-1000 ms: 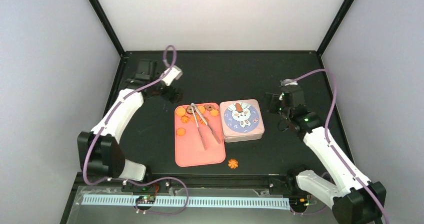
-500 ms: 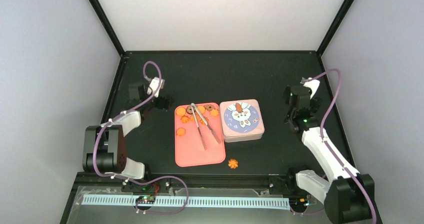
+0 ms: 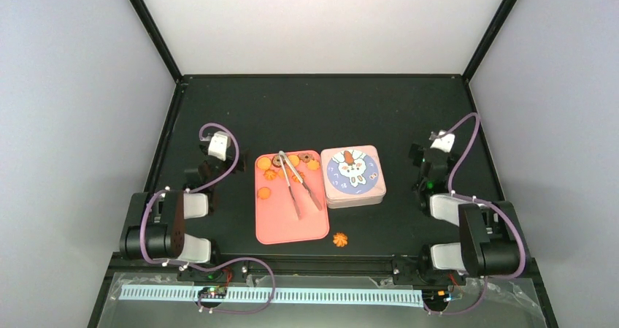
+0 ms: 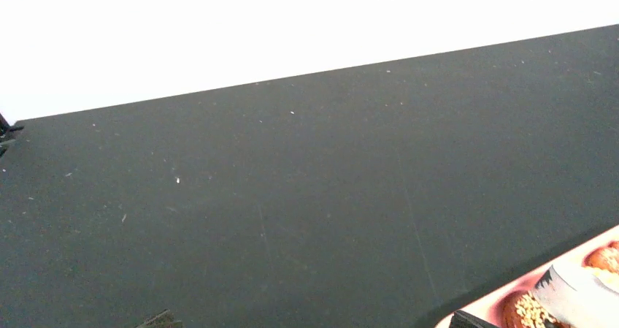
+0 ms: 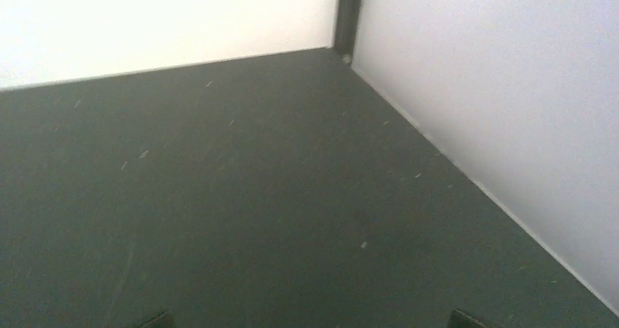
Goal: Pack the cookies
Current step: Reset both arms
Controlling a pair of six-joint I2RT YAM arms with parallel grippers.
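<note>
Several orange and brown cookies point(image 3: 293, 160) lie at the far end of the pink tray point(image 3: 281, 226), beside metal tongs point(image 3: 299, 185). One swirled orange cookie point(image 3: 340, 239) sits on the table in front of the tin. In the left wrist view, seeded brown cookies point(image 4: 527, 310) and the tongs point(image 4: 577, 295) show at the bottom right corner. My left gripper point(image 3: 215, 153) is pulled back left of the tray, open and empty, with only its fingertips point(image 4: 157, 319) showing. My right gripper point(image 3: 436, 149) is folded back right of the tin, also open and empty.
A square tin point(image 3: 353, 176) with a bunny lid stands shut against the tray's right side. The right wall point(image 5: 511, 109) and a corner post point(image 5: 349, 10) rise close to the right gripper. Black table point(image 4: 292, 196) spreads ahead of the left gripper.
Both arms have folded back toward their bases, away from the tray and tin. Cookies, tongs and tin have not moved.
</note>
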